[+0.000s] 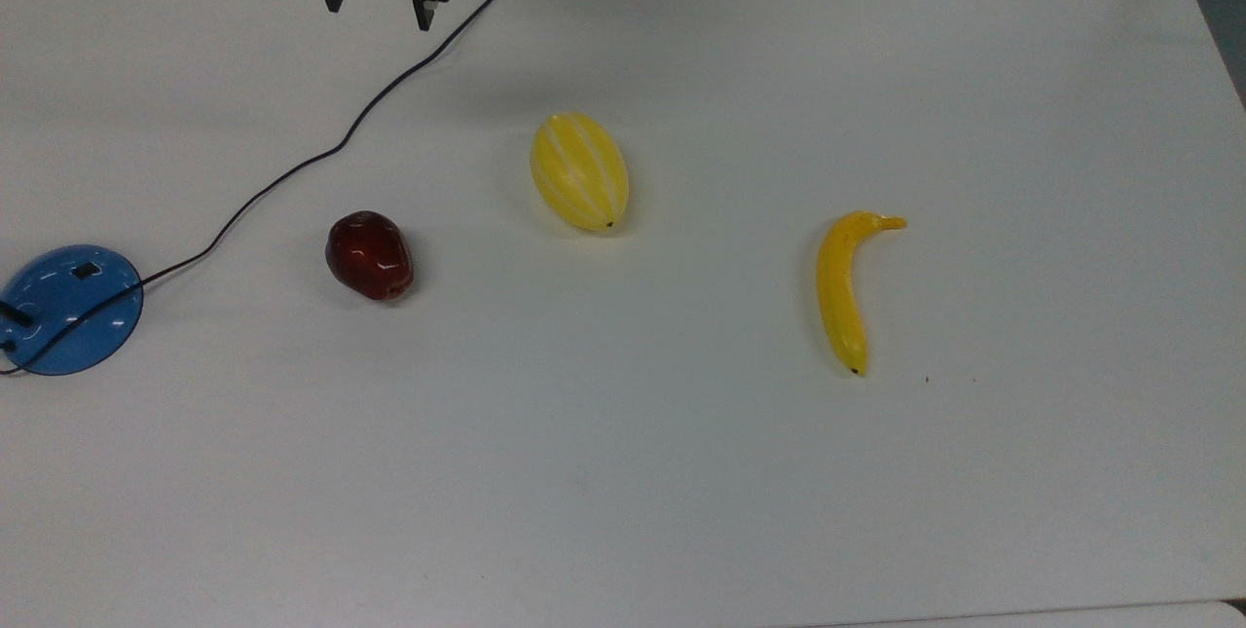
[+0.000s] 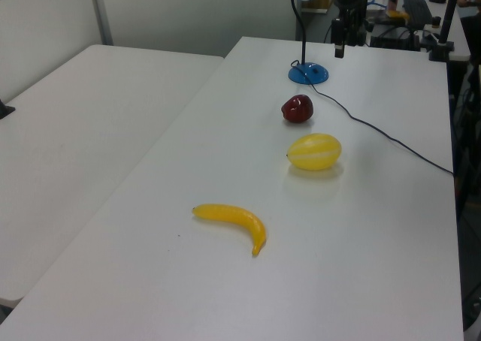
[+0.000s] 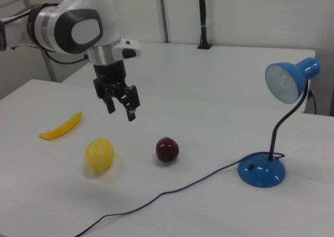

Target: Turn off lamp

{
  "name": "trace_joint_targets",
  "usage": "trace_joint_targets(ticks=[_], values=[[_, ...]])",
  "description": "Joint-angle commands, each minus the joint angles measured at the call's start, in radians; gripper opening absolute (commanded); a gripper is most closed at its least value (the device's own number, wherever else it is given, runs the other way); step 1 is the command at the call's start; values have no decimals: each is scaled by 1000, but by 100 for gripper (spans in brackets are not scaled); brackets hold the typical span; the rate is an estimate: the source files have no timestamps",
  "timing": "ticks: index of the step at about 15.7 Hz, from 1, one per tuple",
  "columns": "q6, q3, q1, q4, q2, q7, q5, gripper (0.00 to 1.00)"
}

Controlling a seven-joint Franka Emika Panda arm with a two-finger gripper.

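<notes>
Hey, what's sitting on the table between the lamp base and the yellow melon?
The dark red apple lies between the blue lamp base and the striped yellow melon in the top view; the right view shows the same order.

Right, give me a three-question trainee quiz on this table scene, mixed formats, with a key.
1. True or false: the gripper is touching the lamp.
2. In the top view, which fruit lies nearest the lamp's base: A the banana, B the apple, C the melon?
3. Fill in: the gripper's fingers are ____.

Key: 1 false, it hangs in the air well away from the lamp. 2 B. 3 open, holding nothing.
</notes>
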Motion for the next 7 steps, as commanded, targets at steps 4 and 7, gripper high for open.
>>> trace_joint_targets(ticks=[4,7], values=[[-62,-18,7,-31,-26,-31,2,100],[-103,-18,6,-26,-28,-23,-1,100]])
